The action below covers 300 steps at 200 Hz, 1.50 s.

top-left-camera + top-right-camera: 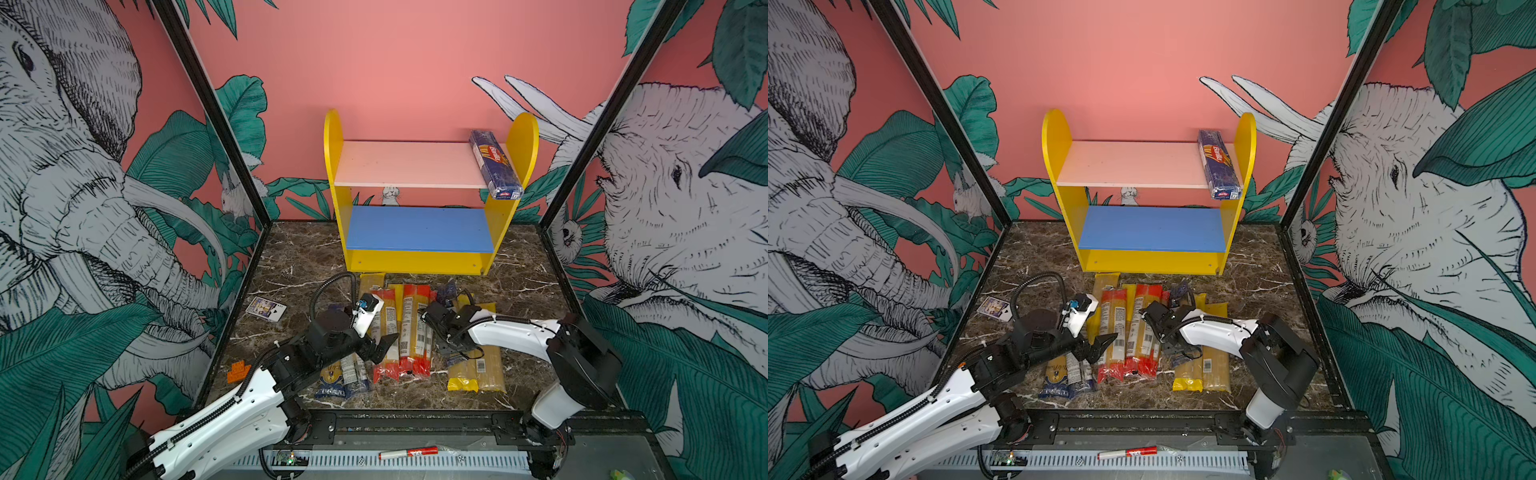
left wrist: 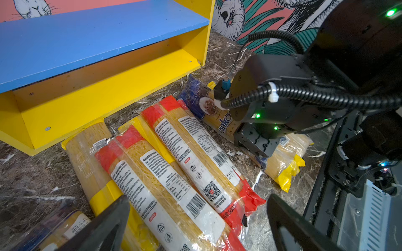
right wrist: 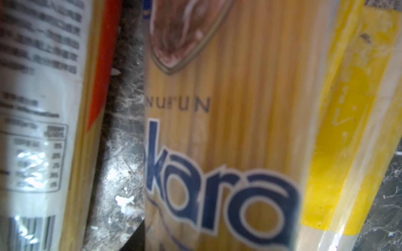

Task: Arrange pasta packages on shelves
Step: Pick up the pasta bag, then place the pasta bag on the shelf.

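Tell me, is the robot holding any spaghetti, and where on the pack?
The left gripper is open and holds nothing. The right gripper sits over the middle of the Ankara spaghetti pack, but I cannot tell whether it grips.

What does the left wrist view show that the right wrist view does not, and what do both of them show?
Only left wrist: the blue shelf board, the open left gripper, and the right gripper at the Ankara pack. Only right wrist: the small word NUFUN on that pack. Both: the Ankara pack, a red-end pack beside it, and the marble table.
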Tool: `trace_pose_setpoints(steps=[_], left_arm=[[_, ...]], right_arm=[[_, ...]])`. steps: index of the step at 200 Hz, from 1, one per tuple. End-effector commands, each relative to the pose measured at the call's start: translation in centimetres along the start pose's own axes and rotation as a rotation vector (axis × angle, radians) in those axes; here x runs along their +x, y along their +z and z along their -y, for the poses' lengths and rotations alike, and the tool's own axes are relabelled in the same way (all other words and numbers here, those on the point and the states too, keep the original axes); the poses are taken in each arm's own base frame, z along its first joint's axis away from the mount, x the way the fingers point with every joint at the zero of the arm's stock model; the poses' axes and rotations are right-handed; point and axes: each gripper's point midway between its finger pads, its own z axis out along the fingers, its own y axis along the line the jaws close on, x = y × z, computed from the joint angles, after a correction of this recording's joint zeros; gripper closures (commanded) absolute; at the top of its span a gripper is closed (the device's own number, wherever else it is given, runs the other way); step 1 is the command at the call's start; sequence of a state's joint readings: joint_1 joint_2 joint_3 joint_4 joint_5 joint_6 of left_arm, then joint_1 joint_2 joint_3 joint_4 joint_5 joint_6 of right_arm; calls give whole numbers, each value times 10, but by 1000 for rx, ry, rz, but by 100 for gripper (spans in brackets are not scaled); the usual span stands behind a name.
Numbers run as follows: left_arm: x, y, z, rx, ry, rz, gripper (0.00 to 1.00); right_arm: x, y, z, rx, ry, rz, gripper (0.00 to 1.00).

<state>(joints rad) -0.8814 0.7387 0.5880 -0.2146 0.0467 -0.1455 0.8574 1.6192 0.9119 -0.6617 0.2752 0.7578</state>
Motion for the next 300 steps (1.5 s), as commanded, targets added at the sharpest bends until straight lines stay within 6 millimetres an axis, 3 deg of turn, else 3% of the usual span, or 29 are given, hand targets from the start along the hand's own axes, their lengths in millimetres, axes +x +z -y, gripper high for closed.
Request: trace_pose_setpoints(steps=[1, 30, 43, 50, 60, 130, 175, 243, 300], left_arm=[[-7, -1, 1, -1, 5, 12, 1], [-8, -1, 0, -8, 5, 10, 1], [-9, -2, -1, -14, 5, 10, 1], [-9, -2, -1, -16, 5, 10, 1], [-9, -3, -2, -21, 4, 12, 1], [-14, -6, -3, -34, -4, 8, 1], [-18, -5, -8, -62, 8, 2, 1], [-24, 4, -4, -44, 6, -23, 1], [-44, -9, -7, -77, 33, 27, 0]], right_arm=[[25, 7, 21, 50, -19, -89, 60], [16, -12, 25, 30, -20, -47, 66], [12, -18, 26, 21, -22, -31, 73], [10, -20, 25, 12, -25, -23, 80], [7, -24, 25, 1, -22, -11, 100], [-10, -46, -6, -261, 11, 42, 100], [-34, -104, -28, -528, 4, 174, 100], [-50, -160, -33, -693, -15, 271, 100], [-63, -227, -27, -786, -77, 389, 100]])
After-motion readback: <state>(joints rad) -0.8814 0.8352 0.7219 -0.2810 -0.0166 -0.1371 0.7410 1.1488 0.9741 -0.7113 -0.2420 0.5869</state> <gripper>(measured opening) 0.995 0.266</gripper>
